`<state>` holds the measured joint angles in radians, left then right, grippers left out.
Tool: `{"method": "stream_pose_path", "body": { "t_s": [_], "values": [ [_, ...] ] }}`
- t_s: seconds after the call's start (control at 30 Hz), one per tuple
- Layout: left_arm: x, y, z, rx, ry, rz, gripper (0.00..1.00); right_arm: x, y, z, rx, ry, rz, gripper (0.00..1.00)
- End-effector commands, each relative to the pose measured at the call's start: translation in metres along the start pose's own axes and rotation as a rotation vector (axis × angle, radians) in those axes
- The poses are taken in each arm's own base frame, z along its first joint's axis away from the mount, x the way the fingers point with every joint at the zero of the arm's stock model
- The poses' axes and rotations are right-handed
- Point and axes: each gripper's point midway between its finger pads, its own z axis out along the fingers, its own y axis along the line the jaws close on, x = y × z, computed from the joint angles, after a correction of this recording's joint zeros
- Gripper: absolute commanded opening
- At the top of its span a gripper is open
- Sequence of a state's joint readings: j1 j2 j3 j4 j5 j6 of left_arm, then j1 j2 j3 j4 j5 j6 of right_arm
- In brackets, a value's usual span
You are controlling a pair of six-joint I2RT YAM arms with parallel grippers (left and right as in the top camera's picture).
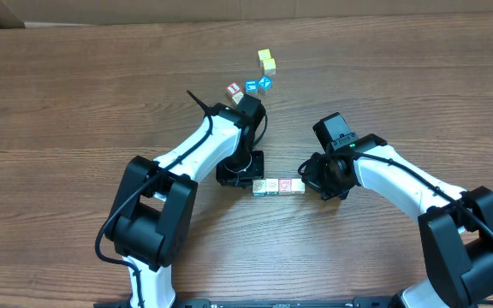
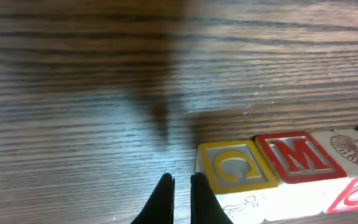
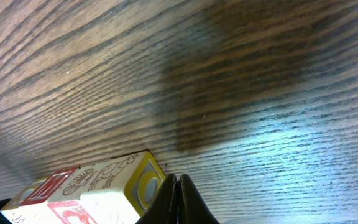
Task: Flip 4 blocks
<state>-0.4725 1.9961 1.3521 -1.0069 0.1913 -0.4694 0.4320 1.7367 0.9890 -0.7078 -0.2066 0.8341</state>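
Here, four small pale blocks (image 1: 272,186) are seen lined up in one row, side by side and touching. The row is found near the middle of the table (image 1: 75,103), between the two grippers. One more pale block with red (image 1: 234,89) is set well apart from the row, farther up the table. Two blue cubes (image 1: 252,86) are placed just beside it, and two yellow cubes (image 1: 270,65) are seen a little past those.

On the row, a letter C in a yellow frame (image 2: 235,167) and a red M (image 2: 300,155) can be read. A drawn picture is shown on the next block.

The left gripper (image 2: 180,182) is clenched with nothing in it, just beside the C. The right gripper (image 3: 176,182) is clenched too, with nothing in it, at the other end of the row. Whether any block is touched cannot be told.
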Motion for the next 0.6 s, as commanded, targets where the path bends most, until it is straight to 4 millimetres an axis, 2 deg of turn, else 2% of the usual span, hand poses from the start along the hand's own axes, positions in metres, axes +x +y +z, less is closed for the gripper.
{"method": "stream_pose_path", "body": {
  "t_s": [0.0, 0.57],
  "values": [
    [0.0038, -0.0019, 0.0062, 0.001, 0.018, -0.004, 0.04, 0.003, -0.0034, 0.004, 0.009, 0.014, 0.008, 0.04],
    [0.0033, -0.0041, 0.0065, 0.005, 0.013, 0.001, 0.04, 0.0067, -0.0018, 0.004, -0.001, 0.034, 0.026, 0.04]
  ]
}}
